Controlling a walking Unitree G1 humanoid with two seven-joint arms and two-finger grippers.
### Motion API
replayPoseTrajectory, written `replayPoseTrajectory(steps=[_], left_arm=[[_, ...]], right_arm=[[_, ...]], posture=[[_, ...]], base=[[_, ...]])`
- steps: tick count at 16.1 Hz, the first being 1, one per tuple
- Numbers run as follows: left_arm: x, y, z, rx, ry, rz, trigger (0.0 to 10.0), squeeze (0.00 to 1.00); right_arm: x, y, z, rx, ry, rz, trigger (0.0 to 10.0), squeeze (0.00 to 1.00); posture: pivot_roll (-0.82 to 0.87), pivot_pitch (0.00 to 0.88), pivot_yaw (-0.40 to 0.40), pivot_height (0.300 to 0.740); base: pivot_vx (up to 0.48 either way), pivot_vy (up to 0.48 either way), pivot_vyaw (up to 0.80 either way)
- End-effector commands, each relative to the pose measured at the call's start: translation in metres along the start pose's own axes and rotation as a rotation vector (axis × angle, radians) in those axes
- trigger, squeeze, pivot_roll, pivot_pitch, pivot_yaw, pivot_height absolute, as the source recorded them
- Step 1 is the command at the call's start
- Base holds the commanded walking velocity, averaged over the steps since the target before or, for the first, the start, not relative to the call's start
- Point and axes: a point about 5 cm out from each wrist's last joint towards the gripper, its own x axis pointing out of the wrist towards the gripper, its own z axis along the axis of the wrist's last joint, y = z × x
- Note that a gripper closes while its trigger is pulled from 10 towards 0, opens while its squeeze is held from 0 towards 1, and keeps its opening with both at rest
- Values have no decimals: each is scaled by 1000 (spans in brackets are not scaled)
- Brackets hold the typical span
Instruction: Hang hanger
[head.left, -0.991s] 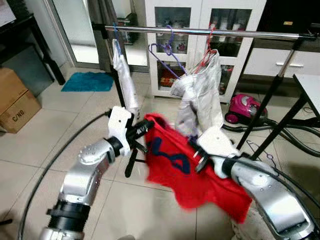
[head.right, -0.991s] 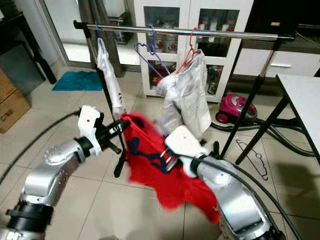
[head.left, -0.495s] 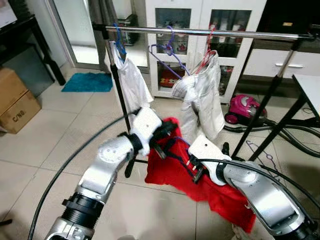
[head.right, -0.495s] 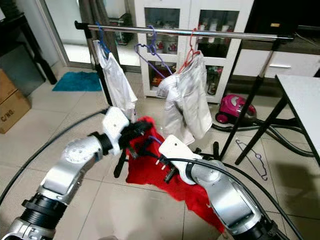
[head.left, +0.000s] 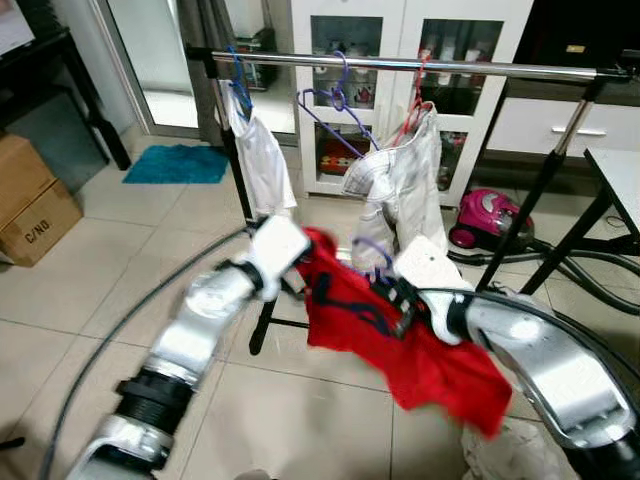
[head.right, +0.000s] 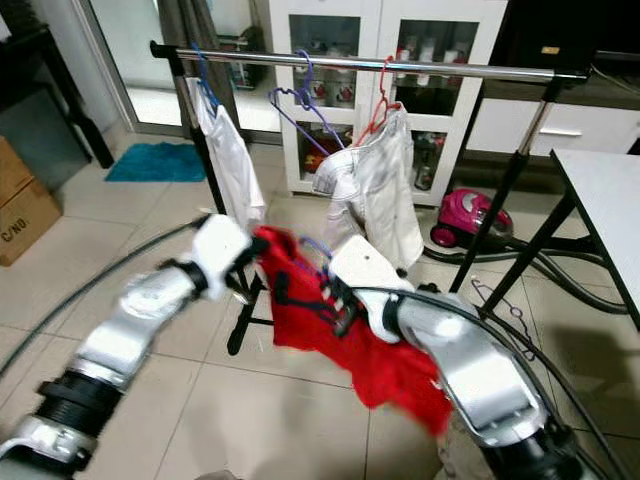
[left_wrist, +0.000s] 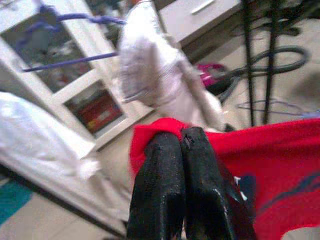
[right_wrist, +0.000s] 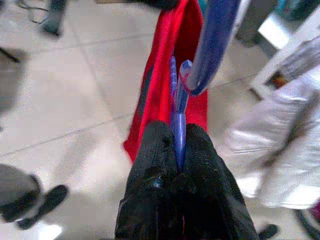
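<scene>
Left gripper clamped on red shirt; right gripper pinching purple hanger, below the rail

Pale floor tiles run to a white glass-door cabinet at the far wall. A cardboard box sits far left near a teal mat. At right stand a pink vacuum cleaner and a tabletop.

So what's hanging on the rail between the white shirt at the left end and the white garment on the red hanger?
In the left eye view, a bare purple hanger hangs on the rail between the white shirt and the white garment.
</scene>
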Motion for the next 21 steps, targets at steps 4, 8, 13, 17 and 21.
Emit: replayPoseTrajectory(steps=[4,8,13,17,21], left_arm=[[-12,44,-3,104,36,168,0,0],[-17,74,-1,-23,4,323,0,0],[-11,73,12,-291,-188,285,0,0],[11,20,24,-286,-228,36,0,0],[22,-17,27,-324,-213,-122,0,0]], right_arm=[[-32,-19,16,21,-156,-8,0,0],[-54,-24,13,42,-213,-8,0,0],[-57,-25,11,161,-302,-53,0,0],[-30,-15,22,307,-385,-131,0,0],[-17,-18,33,420,-481,-262,0,0]], posture=[[-21,0,60,740],[-24,0,66,740],[-25,0,68,740],[-22,0,66,740],[-23,0,70,740]], base=[[0,0,0],[0,0,0],[0,0,0],[0,0,0],[0,0,0]])
